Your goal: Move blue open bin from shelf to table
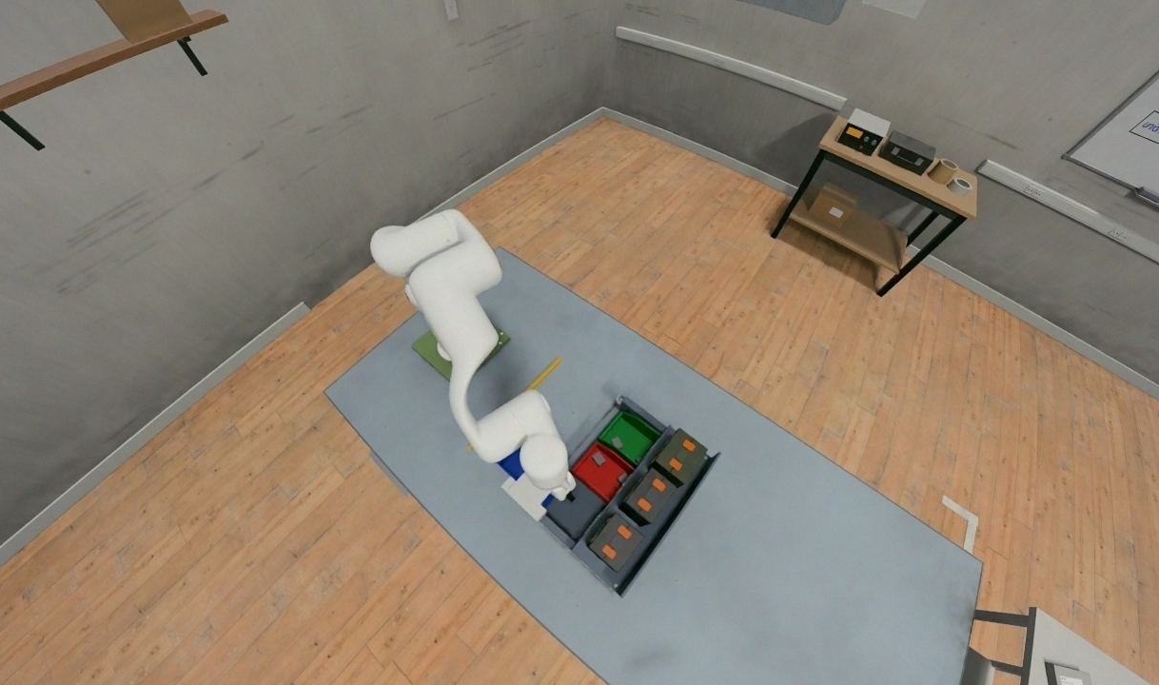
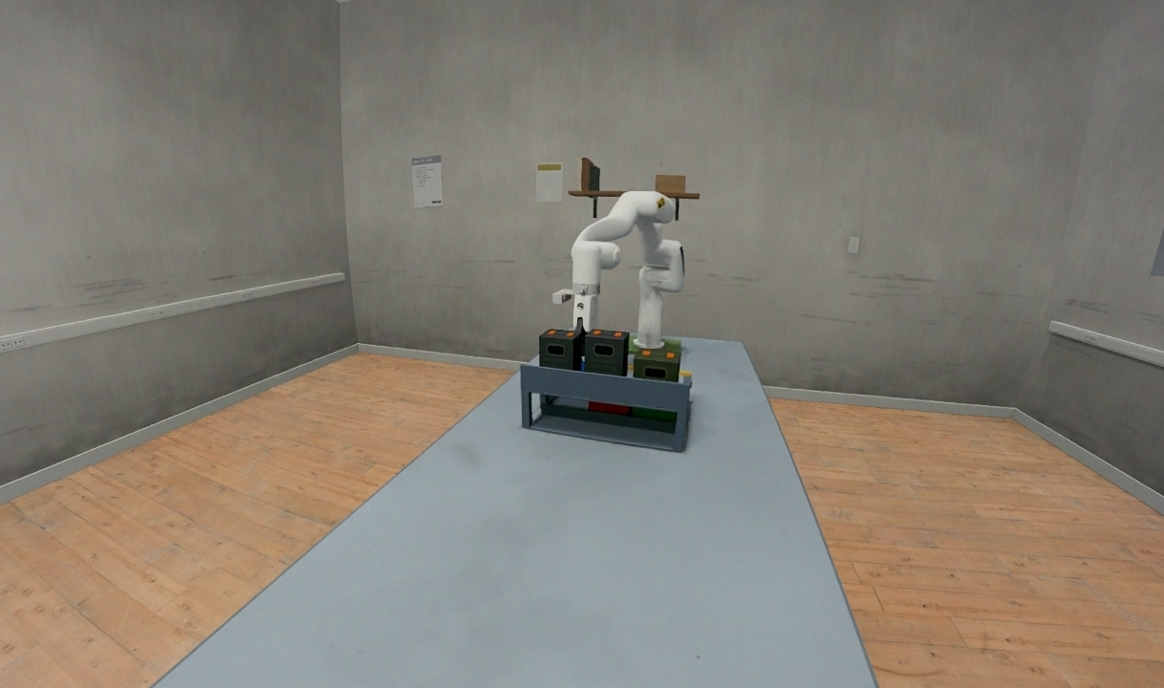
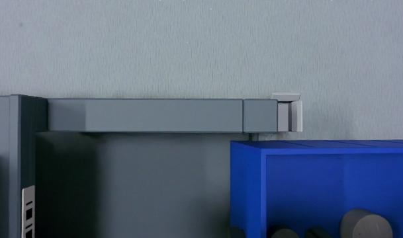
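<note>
Half the job at most looks done, by my reckoning: the blue bin (image 1: 510, 464) (image 2: 582, 363) (image 3: 320, 182) sits partly out past the end of the shelf (image 1: 673, 521) (image 2: 603, 384) (image 3: 155, 116), its inner end overlapping the slot, with round grey parts (image 3: 364, 228) inside. My pincer (image 1: 570, 497) (image 2: 580, 325) (image 3: 277, 232) is partly apart and clamped on nothing, its tips above either side of that inner wall. I judge the grip, the carry and an upright set-down on the table (image 1: 779, 554) (image 2: 526, 556) (image 3: 155, 49) are left. The red bin (image 1: 602, 473) (image 2: 609, 407) and green bin (image 1: 629, 439) (image 2: 655, 414) stand in their slots, small parts visible in both. Behind the slots stand the near box (image 1: 615, 541) (image 2: 559, 363), middle box (image 1: 649, 497) (image 2: 606, 363) and far box (image 1: 681, 457) (image 2: 641, 374); I should keep clear of those. The yellow strip (image 1: 545, 373) (image 2: 686, 374) lies on my base's side, perhaps limiting the landing spot.
</note>
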Action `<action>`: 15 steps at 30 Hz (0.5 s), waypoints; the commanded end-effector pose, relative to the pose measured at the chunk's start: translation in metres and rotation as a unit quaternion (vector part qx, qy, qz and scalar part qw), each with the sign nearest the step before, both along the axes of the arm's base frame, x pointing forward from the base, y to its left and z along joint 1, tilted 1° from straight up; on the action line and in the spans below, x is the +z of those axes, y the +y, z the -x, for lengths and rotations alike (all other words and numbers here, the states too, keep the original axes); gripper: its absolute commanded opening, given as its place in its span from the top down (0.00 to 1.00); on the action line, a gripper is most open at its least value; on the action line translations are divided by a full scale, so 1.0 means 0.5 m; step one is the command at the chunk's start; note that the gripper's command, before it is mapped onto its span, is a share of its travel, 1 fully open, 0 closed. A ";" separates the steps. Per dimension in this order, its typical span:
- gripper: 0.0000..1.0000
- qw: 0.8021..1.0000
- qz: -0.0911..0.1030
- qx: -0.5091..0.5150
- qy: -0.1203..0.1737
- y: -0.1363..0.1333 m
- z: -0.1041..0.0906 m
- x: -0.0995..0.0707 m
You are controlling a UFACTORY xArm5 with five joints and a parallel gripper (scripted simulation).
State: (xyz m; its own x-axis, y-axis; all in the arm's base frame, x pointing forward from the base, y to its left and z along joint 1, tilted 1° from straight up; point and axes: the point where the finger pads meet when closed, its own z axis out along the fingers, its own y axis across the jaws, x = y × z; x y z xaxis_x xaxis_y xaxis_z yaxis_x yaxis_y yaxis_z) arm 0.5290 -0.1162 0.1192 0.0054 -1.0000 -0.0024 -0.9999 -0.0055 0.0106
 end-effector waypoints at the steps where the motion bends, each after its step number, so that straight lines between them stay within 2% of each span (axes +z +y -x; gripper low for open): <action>1: 0.66 1.000 -0.004 0.000 -0.004 -0.001 -0.003 0.000; 15: 0.66 1.000 -0.004 0.000 -0.004 0.000 -0.003 -0.015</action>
State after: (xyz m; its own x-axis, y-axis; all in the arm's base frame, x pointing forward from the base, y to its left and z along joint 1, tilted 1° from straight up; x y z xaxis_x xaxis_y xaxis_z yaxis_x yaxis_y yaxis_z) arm 0.5291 -0.1162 0.1112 0.0054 -1.0000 -0.0023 -0.9999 -0.0055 0.0102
